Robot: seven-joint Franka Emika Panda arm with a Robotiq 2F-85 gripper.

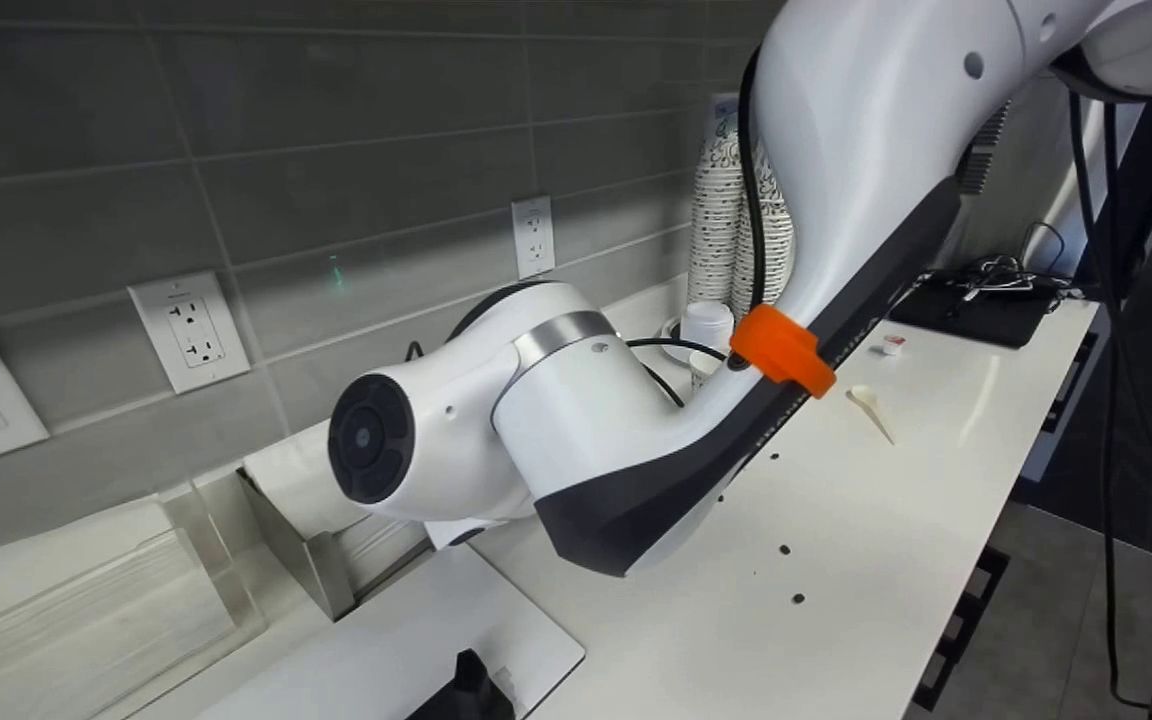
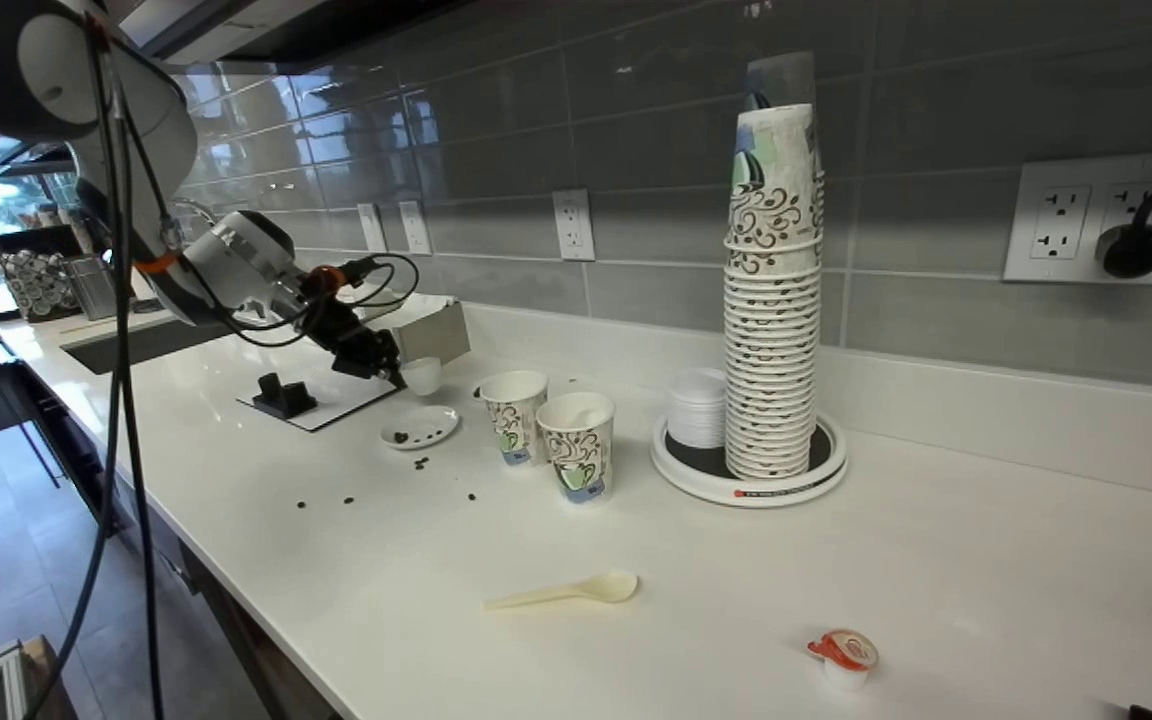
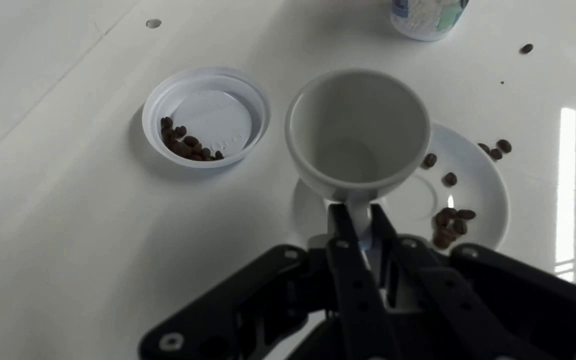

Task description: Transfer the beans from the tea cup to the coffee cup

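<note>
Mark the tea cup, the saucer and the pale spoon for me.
Tea cup (image 3: 357, 127): wrist view, on the inside of its bowl.
Saucer (image 3: 484, 187): wrist view, on a bare patch near its rim.
Pale spoon (image 2: 566, 591): an exterior view, on its handle.

Dark arm strip (image 1: 706, 468): "FRAN" and "MIKA" can be read; the letters between are covered by an orange band (image 1: 784, 350).
Round tray (image 2: 681, 475), near the back edge of the counter (image 2: 716, 620): a red mark and lettering are seen on the rim; too small to be read.
Shallow white lid (image 3: 213, 112): raised letters are seen on its floor; not legible for certain.
Small red-topped tub (image 2: 844, 655): the printing cannot be made out.
</note>
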